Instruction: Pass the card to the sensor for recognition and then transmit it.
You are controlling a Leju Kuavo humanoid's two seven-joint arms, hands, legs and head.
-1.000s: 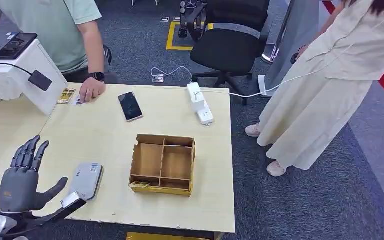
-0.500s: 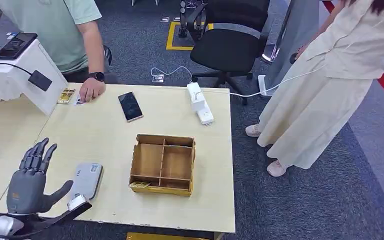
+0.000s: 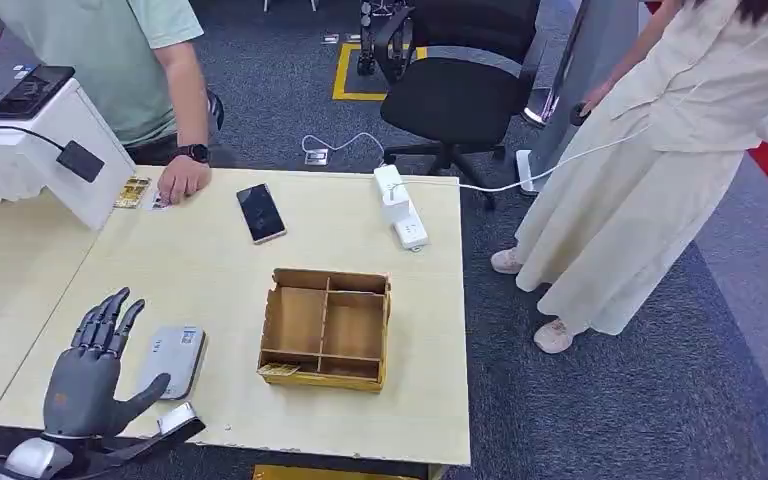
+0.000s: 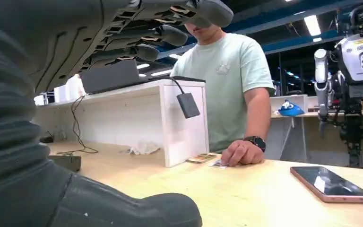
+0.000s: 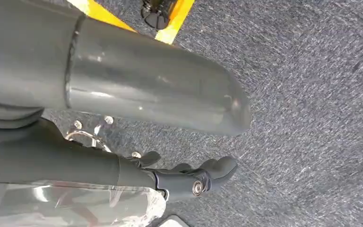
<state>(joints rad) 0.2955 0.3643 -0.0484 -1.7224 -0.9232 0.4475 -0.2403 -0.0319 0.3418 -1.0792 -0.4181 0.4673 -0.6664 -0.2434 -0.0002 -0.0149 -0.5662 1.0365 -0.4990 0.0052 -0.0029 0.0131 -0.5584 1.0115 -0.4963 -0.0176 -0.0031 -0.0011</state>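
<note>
Left hand [image 3: 88, 375]: empty, fingers spread, at the tabletop's near-left edge. Card [image 3: 279, 370]: flat in box [image 3: 327, 328] near-left compartment, long axis along the near edge, rightward of this nearer hand.

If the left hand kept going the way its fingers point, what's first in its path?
The way looks free: the left hand points across bare table, roughly toward the person's hand. Depth is unclear.
</note>
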